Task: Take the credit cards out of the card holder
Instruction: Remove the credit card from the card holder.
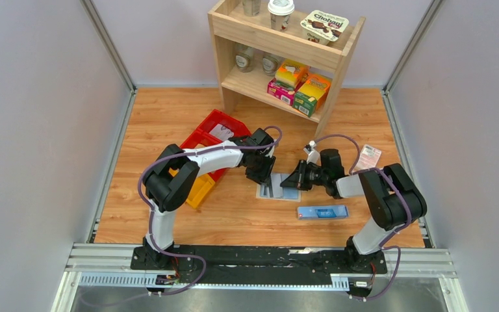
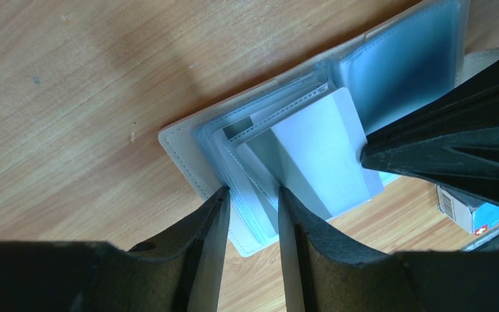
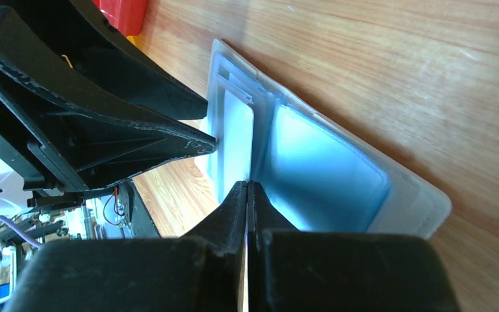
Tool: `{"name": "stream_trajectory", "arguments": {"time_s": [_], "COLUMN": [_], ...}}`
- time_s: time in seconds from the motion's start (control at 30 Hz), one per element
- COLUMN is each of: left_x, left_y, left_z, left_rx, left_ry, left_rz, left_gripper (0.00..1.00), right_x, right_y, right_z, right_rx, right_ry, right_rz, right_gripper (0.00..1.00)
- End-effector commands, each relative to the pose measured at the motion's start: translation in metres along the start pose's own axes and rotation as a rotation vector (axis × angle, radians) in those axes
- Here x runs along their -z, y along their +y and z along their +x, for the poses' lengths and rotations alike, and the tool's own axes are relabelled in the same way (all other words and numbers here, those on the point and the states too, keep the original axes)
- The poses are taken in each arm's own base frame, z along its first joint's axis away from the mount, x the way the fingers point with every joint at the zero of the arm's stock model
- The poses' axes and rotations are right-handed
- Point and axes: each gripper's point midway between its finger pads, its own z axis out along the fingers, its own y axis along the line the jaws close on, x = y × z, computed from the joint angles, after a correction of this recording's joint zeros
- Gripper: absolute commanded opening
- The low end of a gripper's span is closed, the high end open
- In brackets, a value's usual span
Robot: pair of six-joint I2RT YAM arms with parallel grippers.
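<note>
Nearest the arm bases, a long blue box (image 1: 323, 212) is seen lying on the surface (image 1: 247, 224), apart from the work. Just beyond it the card holder (image 1: 274, 192) is laid open and flat between the two tools, its long axis running left to right, so that one half is offered to each arm. The left tool (image 2: 253, 195) is set down from above on the left half. Its fingers (image 2: 216, 218) are held partly apart, astride the edges of the clear sleeves, and nothing is seen clamped between them. The right tool (image 3: 247, 185) is brought in low from the right along that axis and is fully closed. Its tip is set at the edge of a pale, blank card (image 2: 318, 149) standing partly out of its sleeve; whether that edge is pinched cannot be told. The right tool is judged the nearer to the card. The holder is shown cream-beige outside, with a stitched edge and pale blue translucent pockets. Farther off, a red crate (image 1: 216, 123) and a wooden shelf (image 1: 279, 40) are seen.
</note>
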Motion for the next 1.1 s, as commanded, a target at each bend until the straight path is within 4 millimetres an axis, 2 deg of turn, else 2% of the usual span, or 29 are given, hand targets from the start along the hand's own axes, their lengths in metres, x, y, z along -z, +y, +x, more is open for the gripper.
{"name": "stream_trajectory", "arguments": {"time_s": [0.0, 0.3, 0.37, 0.53, 0.67, 0.8, 0.87, 1.0, 1.07], "left_x": [-0.014, -0.018, -0.02, -0.022, -0.024, -0.025, -0.026, -0.026, -0.025], "left_y": [0.04, 0.04, 0.039, 0.04, 0.04, 0.042, 0.042, 0.043, 0.043], "left_z": [0.033, 0.033, 0.034, 0.035, 0.039, 0.044, 0.045, 0.045, 0.045], "left_rx": [0.015, 0.011, 0.009, 0.007, 0.01, 0.017, 0.018, 0.025, 0.027], "left_ry": [0.11, 0.121, 0.127, 0.142, 0.153, 0.167, 0.168, 0.165, 0.161], "left_rz": [-0.133, -0.126, -0.123, -0.126, -0.126, -0.128, -0.128, -0.133, -0.135], "left_gripper": [0.43, 0.42, 0.41, 0.38, 0.36, 0.35, 0.35, 0.35, 0.35], "right_x": [0.008, 0.007, 0.006, 0.002, -0.003, -0.008, -0.01, -0.011, -0.009], "right_y": [-0.007, -0.006, -0.006, -0.003, -0.005, -0.003, -0.004, -0.005, -0.007], "right_z": [-0.006, -0.009, -0.01, -0.014, -0.015, -0.014, -0.014, -0.013, -0.011], "right_rx": [0.006, 0.003, -0.001, 0.004, 0.001, 0.005, 0.003, -0.003, -0.005], "right_ry": [-0.039, -0.025, -0.02, -0.009, 0.001, 0.016, 0.021, 0.022, 0.019], "right_rz": [0.042, 0.022, 0.016, -0.003, -0.006, -0.019, -0.022, -0.022, -0.01], "right_gripper": [0.0, 0.01, 0.12, 0.3, 0.34, 0.34, 0.3, 0.15, 0.04]}}
